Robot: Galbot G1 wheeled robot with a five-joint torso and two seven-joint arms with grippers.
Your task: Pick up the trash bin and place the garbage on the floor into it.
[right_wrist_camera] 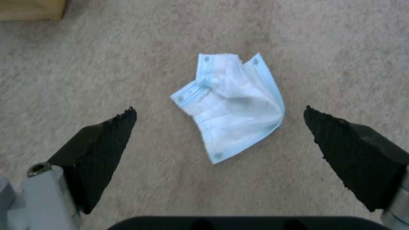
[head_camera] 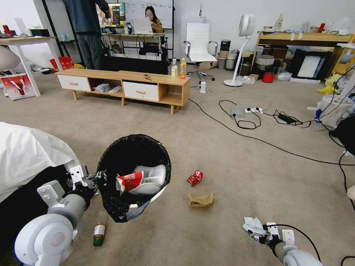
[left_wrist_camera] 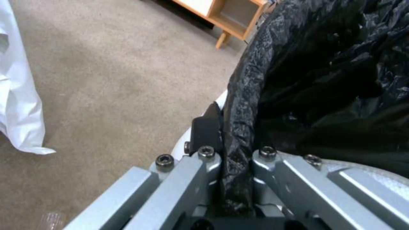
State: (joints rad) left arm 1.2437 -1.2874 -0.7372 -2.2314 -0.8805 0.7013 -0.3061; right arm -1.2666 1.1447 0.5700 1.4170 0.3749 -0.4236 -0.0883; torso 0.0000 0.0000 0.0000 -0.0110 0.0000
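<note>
The left gripper [left_wrist_camera: 236, 166] pinches the crinkled black-bag rim of the round white plastic trash bin [head_camera: 134, 176], held above the short-pile beige carpet [head_camera: 259, 173]. A red-and-white wrapper [head_camera: 129, 181] lies inside. The right gripper [right_wrist_camera: 219, 127] hangs jaws wide apart over a crumpled pale-blue face mask [right_wrist_camera: 232, 103] lying on the carpet.

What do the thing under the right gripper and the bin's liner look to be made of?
Face mask between the open right gripper's fingertips: looks like soft non-woven fabric, matte, pleated, blue-edged. Liner of the trash bin, where the left gripper pinches the rim: thin black plastic film, glossy and crinkled.
</note>
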